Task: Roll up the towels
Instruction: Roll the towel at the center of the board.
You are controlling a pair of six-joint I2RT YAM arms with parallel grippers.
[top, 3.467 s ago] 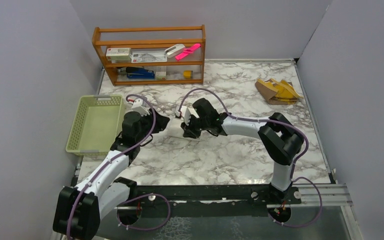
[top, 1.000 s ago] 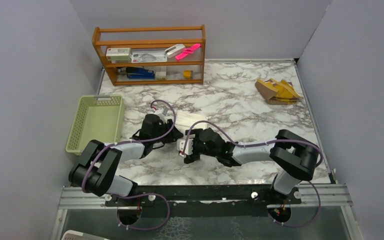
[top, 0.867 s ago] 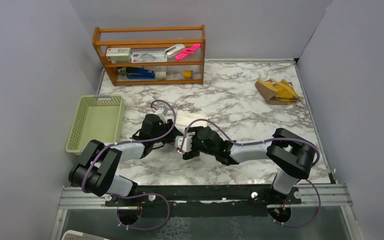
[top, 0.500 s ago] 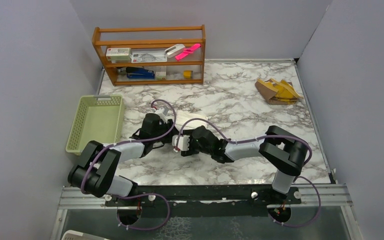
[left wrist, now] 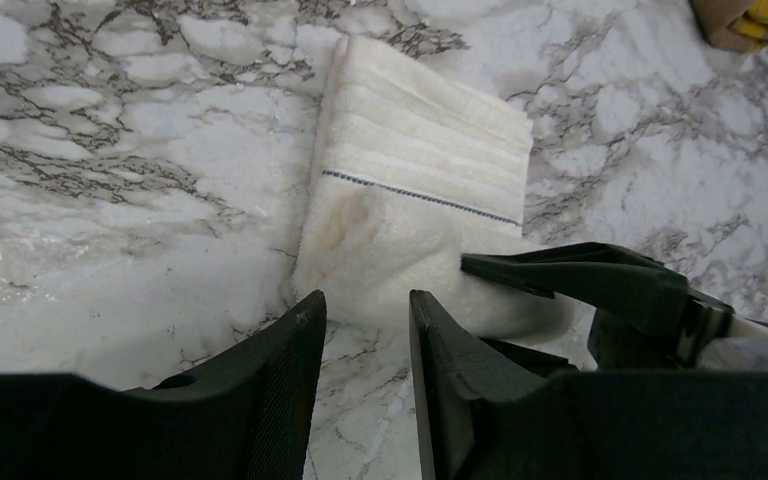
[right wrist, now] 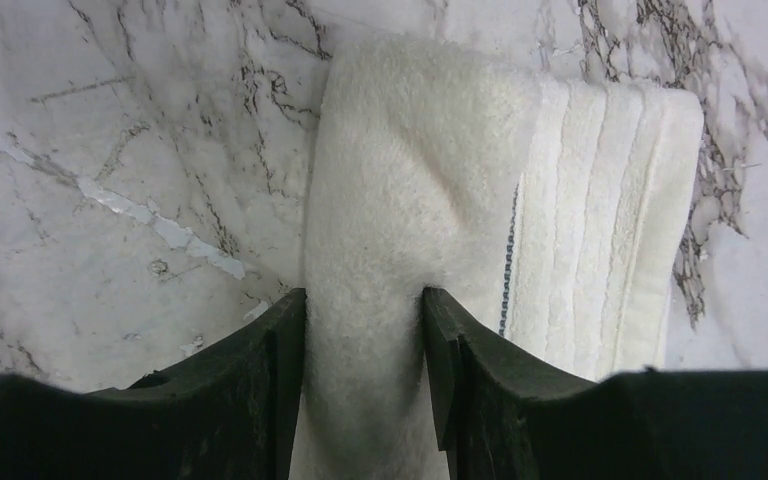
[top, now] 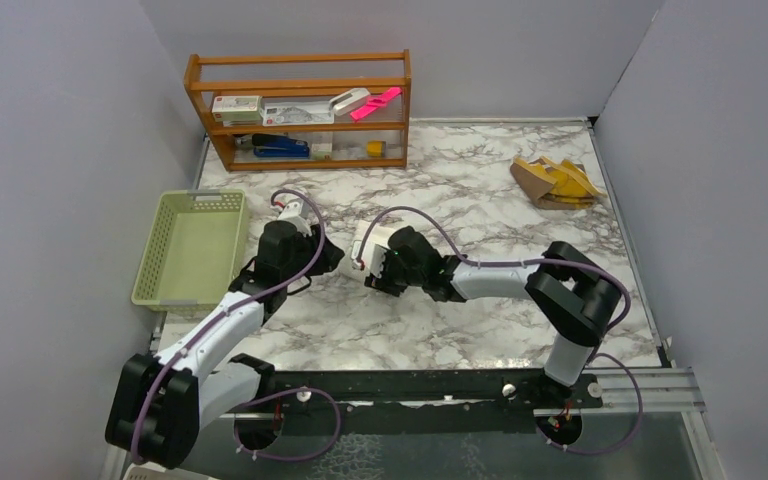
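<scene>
Evidently the plain white textured towel (left wrist: 420,150) is mid-roll: it lies at the middle of the marble-patterned tabletop (top: 460,330), one end bunched thick. The right gripper (right wrist: 363,300) pinches that bunched end. The left gripper (left wrist: 365,305), narrowly parted and empty, hovers just beside it. Next, probably, both must turn the roll onward evenly. The crumpled mustard-yellow and tan-brown towel (top: 555,180) lies far right, unrolled.

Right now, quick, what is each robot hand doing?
Left gripper: open, holding nothing.
Right gripper: shut on the soft white ribbed cloth towel.
</scene>
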